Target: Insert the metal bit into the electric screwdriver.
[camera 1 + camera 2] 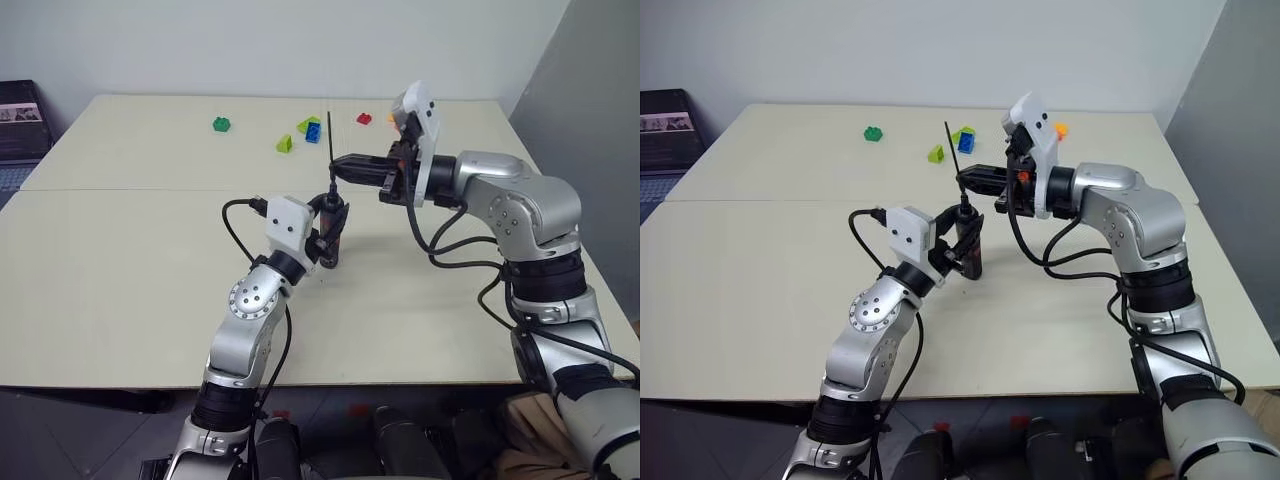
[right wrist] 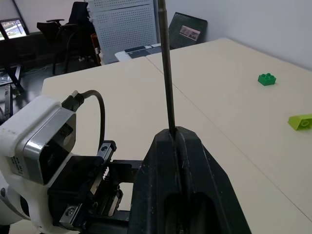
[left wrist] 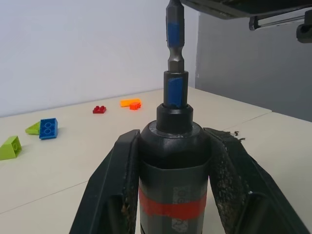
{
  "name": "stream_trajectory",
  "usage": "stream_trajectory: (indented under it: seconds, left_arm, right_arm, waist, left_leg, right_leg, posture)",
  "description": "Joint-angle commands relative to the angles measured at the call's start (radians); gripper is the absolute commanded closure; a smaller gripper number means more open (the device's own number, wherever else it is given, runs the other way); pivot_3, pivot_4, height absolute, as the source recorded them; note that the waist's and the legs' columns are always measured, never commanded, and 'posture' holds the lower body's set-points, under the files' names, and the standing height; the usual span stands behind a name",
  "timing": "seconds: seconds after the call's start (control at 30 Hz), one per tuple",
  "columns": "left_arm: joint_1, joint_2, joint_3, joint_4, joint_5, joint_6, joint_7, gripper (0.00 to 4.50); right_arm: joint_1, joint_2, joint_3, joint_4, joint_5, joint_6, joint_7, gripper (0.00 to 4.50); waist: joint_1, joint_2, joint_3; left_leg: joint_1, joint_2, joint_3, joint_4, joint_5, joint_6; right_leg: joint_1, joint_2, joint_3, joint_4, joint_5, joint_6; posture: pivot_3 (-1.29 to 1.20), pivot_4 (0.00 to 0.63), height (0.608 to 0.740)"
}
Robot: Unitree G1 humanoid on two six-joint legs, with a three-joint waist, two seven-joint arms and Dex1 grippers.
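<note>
above the worktop [image 1: 150, 300], the left hand [image 1: 330, 232] is clamped around the electric screwdriver [image 1: 334, 238], held upright (red band showing between the fingers). the right hand [image 1: 340, 168] pinches the metal bit [image 1: 330, 150], whose lower end sits in the screwdriver's tip. toy bricks [image 1: 300, 132] lie beyond.

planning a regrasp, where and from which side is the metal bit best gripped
On the bare thin shaft of the metal bit above the right gripper, coming from the side: it stands near upright, its hex end already at the electric screwdriver collar.
</note>
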Motion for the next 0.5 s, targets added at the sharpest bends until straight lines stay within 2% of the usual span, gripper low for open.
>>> stream_trajectory:
  seconds: [0.03,0.5]
  left_arm:
    - [-0.005,-0.001,0.007,-0.015,0.010,-0.006,0.012,2.86]
    - [-0.016,-0.012,0.024,-0.004,0.004,0.008,0.035,2.86]
  right_arm:
    - [-0.010,-0.009,0.031,-0.001,-0.007,0.043,0.009,4.50]
    - [0.061,0.011,0.022,-0.097,-0.006,0.060,-0.059,4.50]
  waist:
    - [0.000,0.000,0.000]
    - [0.000,0.000,0.000]
  left_leg:
    - [0.000,0.000,0.000,0.000,0.000,0.000]
    - [0.000,0.000,0.000,0.000,0.000,0.000]
  right_leg:
    - [0.000,0.000,0.000,0.000,0.000,0.000]
    - [0.000,0.000,0.000,0.000,0.000,0.000]
  posture:
    - [0.00,0.150,0.740]
    - [0.00,0.150,0.740]
